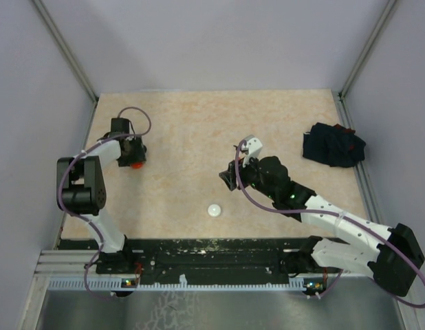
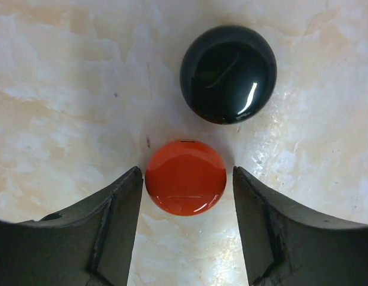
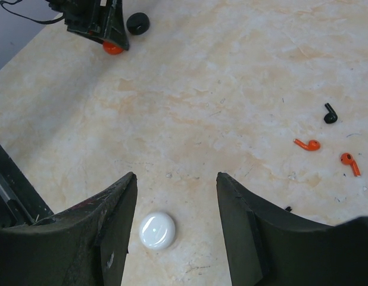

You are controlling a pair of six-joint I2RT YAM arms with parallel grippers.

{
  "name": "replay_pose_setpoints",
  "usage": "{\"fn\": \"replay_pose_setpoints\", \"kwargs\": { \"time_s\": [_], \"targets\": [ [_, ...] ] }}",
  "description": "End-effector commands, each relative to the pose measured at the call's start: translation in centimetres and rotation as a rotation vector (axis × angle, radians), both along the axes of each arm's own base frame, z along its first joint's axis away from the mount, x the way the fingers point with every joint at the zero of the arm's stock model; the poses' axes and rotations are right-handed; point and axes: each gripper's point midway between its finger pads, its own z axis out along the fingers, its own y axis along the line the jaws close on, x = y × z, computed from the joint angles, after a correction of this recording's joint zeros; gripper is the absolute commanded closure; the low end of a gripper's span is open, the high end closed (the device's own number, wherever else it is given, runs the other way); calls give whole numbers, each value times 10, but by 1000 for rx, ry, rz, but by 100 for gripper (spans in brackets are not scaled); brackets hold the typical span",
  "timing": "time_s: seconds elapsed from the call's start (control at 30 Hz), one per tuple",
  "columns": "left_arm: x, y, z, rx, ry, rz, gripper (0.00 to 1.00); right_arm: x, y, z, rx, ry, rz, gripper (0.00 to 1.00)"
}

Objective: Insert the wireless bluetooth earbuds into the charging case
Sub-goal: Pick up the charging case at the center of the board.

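Earbuds lie loose; left fingers flank red charging case, ungripped; right fingers parted, empty.

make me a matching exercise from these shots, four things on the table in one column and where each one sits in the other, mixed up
Things:
1 red case
2 black case
3 white case
4 dark cloth bundle

Places:
a far right side of the table
b inside the open left pincer
c alone near the front middle
d just beyond the left pincer's tips

Pairs: 1-b, 2-d, 3-c, 4-a
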Motion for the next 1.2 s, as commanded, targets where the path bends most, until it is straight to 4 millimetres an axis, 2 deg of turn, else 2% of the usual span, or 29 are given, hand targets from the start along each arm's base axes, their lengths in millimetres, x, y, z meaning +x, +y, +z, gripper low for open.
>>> {"fn": "replay_pose_setpoints", "kwargs": {
  "time_s": [0.0, 0.17, 0.27, 0.33, 0.47, 0.6, 0.83, 1.07, 1.17],
  "targets": [
    [-10, -9, -6, 20, 62, -53, 34, 2, 6, 10, 36, -23, 11, 44],
    [-11, -14, 1, 56, 45, -79, 44, 2, 4, 9, 29, -18, 6, 44],
    [-12, -23, 5, 70, 35, -110, 50, 2, 5, 10, 29, -15, 8, 44],
    [-13, -31, 8, 81, 30, -141, 60, 1, 5, 11, 29, -12, 12, 44],
    [-18, -57, 18, 124, 6, -232, 60, 0, 4, 13, 26, -7, 8, 44],
    [-28, -92, 38, 143, -40, -314, 59, 2, -1, 7, 8, 17, -20, 44],
    [-49, -155, 77, 89, -256, -534, 59, -2, -6, -3, -43, 75, -29, 46],
    [-64, -169, 118, 136, -395, -795, 61, 4, -20, 9, -20, 98, -51, 46],
    [-74, -181, 134, 142, -481, -960, 62, 3, -19, 18, 16, 126, -16, 46]
  ]
}}
